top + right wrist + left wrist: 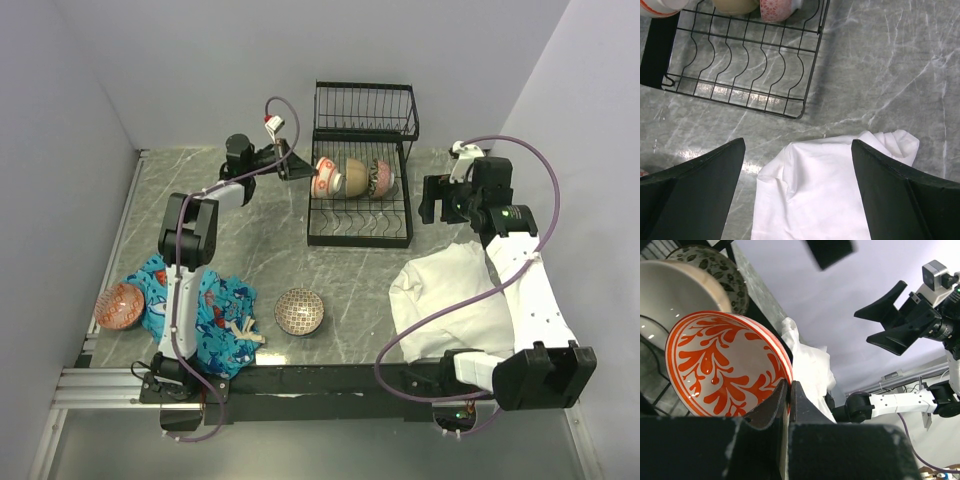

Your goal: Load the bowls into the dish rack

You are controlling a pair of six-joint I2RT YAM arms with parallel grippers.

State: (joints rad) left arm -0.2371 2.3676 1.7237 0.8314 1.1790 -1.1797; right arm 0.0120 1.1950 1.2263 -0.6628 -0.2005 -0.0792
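Left gripper [789,391]: you are pinching the rim of the orange-and-white bowl [725,365], one finger inside the wall and one outside. The bowl is standing on edge at the left end of the dish rack [360,215], lower tier. It is sitting just beside a cream bowl [675,290], with a dark leaf-patterned bowl [720,265] beyond that. I cannot tell whether it is bearing on the wires yet.

Right gripper [798,146]: you are holding it with fingers spread wide, carrying nothing, above the white cloth [825,200] near the rack's front corner.

Two more bowls are waiting on the table. A patterned bowl [299,311] is lying mouth up near the front edge, and a reddish bowl [120,306] is sitting far left against the blue cloth [200,310].

Handling, as a judgement: these are looking like glazed ceramic, so stiff, slick, moderately heavy and prone to chipping. A rim pinch is giving you little contact, so the bowl may swivel. Take each at the rim, wall between the fingers, and let go gently against its neighbours.

Writing: nothing readable is showing, and no brand or label.
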